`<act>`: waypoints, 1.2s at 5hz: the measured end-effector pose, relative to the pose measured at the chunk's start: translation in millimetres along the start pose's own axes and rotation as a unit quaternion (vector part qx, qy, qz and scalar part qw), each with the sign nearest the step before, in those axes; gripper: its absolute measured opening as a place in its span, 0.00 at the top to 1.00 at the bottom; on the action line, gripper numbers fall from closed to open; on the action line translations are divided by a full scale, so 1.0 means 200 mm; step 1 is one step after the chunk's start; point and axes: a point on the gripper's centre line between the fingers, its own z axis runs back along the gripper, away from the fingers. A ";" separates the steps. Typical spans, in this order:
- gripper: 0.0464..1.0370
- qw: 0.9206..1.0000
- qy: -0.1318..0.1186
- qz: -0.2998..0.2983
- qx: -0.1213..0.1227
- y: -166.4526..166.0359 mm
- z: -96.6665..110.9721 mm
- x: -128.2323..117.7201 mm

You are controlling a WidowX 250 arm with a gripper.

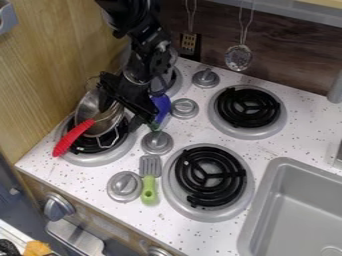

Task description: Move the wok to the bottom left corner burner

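I have the pincer [121, 109] low over the back edge of the bottom left burner [93, 160], right up against the wok [103, 123], but from here I can't tell how far it is open or whether it has hold of anything. The wok looks tipped over that burner, set toward its back and left, with its red handle [72, 138] slanting down over the burner's near left rim. I judge this to be the placing end of the job, with levelling and centring left. My main worry is the tilt: if I let go with one side high, the wok could rock or slide off the black coil [85, 145]. The handle's weight might tip it further toward the desk [40, 167] edge. The wooden wall [55, 65] left of the burner could catch the rim, and the blue utensil [160, 106] behind and right of it might snag a sideways correction.
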 end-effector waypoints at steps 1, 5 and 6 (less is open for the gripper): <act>0.04 1.000 0.001 0.005 0.002 0.01 0.04 0.00; 0.04 0.986 0.009 0.010 -0.165 -0.02 0.34 0.08; 0.04 0.983 0.002 0.003 -0.183 -0.03 0.34 0.08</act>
